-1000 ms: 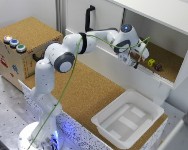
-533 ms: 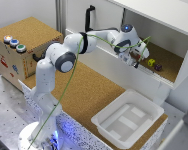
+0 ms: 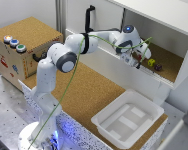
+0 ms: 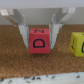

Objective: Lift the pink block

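The pink block [image 4: 39, 40] is a small pinkish-red cube with a dark letter on its face. It sits between my two fingers in the wrist view. My gripper [image 4: 39, 31] is closed on its sides, with the fingertips [image 4: 25, 36] touching it. Its underside is at or just above the cork floor; I cannot tell which. In the exterior view my gripper [image 3: 137, 59] reaches into the open shelf box, and the hand mostly hides the block. A yellow-green cube [image 4: 78, 42] is close beside it and also shows in the exterior view [image 3: 151, 62]. A dark purple cube [image 3: 158, 66] lies just beyond.
The white shelf box [image 3: 159, 12] has a roof and side wall close around the hand. A white tray [image 3: 144, 102] stands on the cork table below. A cork-topped box [image 3: 31, 32] with coloured buttons is at the exterior view's left.
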You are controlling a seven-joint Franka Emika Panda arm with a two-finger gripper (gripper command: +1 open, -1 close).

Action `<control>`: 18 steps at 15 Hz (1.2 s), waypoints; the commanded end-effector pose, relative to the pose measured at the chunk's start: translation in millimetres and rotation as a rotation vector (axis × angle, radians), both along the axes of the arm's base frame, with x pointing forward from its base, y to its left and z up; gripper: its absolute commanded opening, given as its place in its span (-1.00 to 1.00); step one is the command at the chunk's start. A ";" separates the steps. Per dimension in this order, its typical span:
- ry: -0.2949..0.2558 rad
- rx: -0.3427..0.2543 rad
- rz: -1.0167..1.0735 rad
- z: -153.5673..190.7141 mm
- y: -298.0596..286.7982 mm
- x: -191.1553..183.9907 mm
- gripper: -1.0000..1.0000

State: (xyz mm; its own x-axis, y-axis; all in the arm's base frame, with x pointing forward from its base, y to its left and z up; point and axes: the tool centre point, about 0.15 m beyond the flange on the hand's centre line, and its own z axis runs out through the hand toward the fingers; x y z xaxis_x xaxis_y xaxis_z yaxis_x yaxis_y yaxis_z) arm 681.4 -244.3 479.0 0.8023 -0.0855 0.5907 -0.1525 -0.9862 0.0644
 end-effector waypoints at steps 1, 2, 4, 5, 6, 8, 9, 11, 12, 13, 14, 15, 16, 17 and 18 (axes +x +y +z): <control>-0.048 0.050 0.044 29.4 9.1 -38.6 -1.00; -0.050 0.061 0.035 33.9 8.6 -46.6 -1.00; -0.051 0.071 0.022 41.7 9.5 -65.2 -1.00; -0.047 0.073 0.012 44.5 10.3 -74.0 -1.00; -0.045 0.073 0.006 47.3 11.5 -82.1 -1.00; -0.041 0.075 -0.012 51.8 15.0 -99.9 -1.00; -0.038 0.069 -0.019 53.7 18.1 -109.4 -1.00; -0.030 0.055 -0.035 56.6 24.8 -129.4 -1.00; -0.015 0.044 -0.052 56.3 27.3 -140.6 -1.00; -0.005 0.025 -0.064 55.2 29.7 -152.8 -1.00; -0.002 0.009 -0.069 53.5 30.0 -163.2 -1.00; 0.012 0.010 -0.074 47.0 27.3 -179.3 -1.00; 0.014 0.008 -0.068 39.7 25.9 -190.4 -1.00; 0.012 -0.013 -0.044 32.3 27.0 -200.4 -1.00; 0.018 0.007 -0.028 24.6 23.4 -212.0 -1.00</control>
State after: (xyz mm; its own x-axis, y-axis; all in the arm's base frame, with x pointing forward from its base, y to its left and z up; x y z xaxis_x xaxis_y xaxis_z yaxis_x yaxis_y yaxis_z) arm 542.5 -231.4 532.8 0.8500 -0.1485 0.5054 -0.1660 -0.9861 -0.0106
